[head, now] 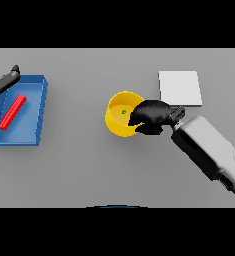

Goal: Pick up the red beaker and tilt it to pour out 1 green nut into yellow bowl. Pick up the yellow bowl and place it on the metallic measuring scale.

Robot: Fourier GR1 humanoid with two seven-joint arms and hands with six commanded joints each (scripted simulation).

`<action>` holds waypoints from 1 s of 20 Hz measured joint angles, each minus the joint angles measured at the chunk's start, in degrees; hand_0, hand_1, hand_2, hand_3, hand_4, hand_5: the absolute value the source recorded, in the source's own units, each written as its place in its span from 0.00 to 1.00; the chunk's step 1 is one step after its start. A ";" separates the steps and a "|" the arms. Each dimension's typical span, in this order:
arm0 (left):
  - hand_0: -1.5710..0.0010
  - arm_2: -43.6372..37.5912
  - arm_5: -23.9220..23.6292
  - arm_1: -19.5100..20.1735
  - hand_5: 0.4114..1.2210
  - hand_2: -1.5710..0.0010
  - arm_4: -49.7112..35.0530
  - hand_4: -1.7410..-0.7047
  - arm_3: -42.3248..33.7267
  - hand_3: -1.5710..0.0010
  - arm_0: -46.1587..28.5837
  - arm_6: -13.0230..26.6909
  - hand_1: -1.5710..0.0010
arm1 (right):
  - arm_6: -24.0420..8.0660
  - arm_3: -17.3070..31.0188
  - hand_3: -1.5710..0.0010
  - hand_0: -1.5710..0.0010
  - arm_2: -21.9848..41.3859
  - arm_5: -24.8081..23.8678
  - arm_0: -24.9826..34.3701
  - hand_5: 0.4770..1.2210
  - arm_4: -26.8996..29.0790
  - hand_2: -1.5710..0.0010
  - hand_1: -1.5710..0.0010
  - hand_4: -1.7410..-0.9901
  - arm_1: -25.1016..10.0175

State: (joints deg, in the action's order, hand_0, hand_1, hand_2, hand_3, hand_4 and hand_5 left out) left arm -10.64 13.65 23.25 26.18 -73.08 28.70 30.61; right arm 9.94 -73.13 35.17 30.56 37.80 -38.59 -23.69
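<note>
Plain grey table [89, 170], even light.

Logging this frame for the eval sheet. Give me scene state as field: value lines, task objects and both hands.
yellow bowl: on table, mid-scene, upright
green nut: inside the bowl
right hand: at bowl's right rim, fingers curled on it
measuring scale: flat pale square, right of the bowl, nothing on it
red beaker: lying in blue tray, far left
left hand: at tray's upper left corner, holding nothing, fingers spread
stage: nut poured, bowl not yet on scale
</note>
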 measured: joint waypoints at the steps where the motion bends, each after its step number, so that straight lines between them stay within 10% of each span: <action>1: 1.00 -0.24 -0.01 0.14 0.40 1.00 -0.12 0.92 0.78 1.00 0.21 -0.29 1.00 | 0.11 -0.53 0.16 0.01 -0.06 0.01 0.22 0.99 0.16 0.02 0.02 0.03 -0.57; 13: 1.00 -0.56 0.34 0.40 0.42 1.00 -0.73 0.92 0.17 1.00 0.45 -1.04 1.00 | -6.27 2.01 0.12 0.03 -4.15 -0.18 5.27 1.00 1.94 0.00 0.01 0.02 -5.36; 20: 1.00 -1.20 0.67 0.89 0.42 1.00 -1.13 0.91 1.31 1.00 0.91 -0.98 1.00 | -2.98 12.01 0.18 0.01 -5.13 -5.16 8.65 1.00 0.33 0.00 0.00 0.02 -8.76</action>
State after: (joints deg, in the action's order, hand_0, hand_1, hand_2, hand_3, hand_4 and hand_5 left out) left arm -11.84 14.32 24.14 25.05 -71.77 29.61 29.63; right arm 6.97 -61.12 30.04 25.39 46.44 -38.26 -32.45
